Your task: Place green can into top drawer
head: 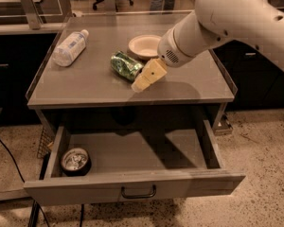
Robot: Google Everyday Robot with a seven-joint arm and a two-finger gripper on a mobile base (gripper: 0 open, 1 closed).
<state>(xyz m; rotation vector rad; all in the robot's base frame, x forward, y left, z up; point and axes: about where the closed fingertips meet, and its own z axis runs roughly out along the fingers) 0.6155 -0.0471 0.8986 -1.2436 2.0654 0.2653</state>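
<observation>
I have the gripper [146,77] low over the middle of the counter [85,86], just right of the green can [125,66], which lies on its side behind the front edge. I cannot tell whether the gripper is released or clenched. I judge it should straddle the can's narrow body squarely before lifting it to the open top drawer [189,179] below. No writing is readable on the can or the water bottle [70,47].

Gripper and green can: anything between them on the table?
No. In the camera view the gripper hangs close beside the green can lying on the table; nothing sits between them, and contact cannot be told.
</observation>
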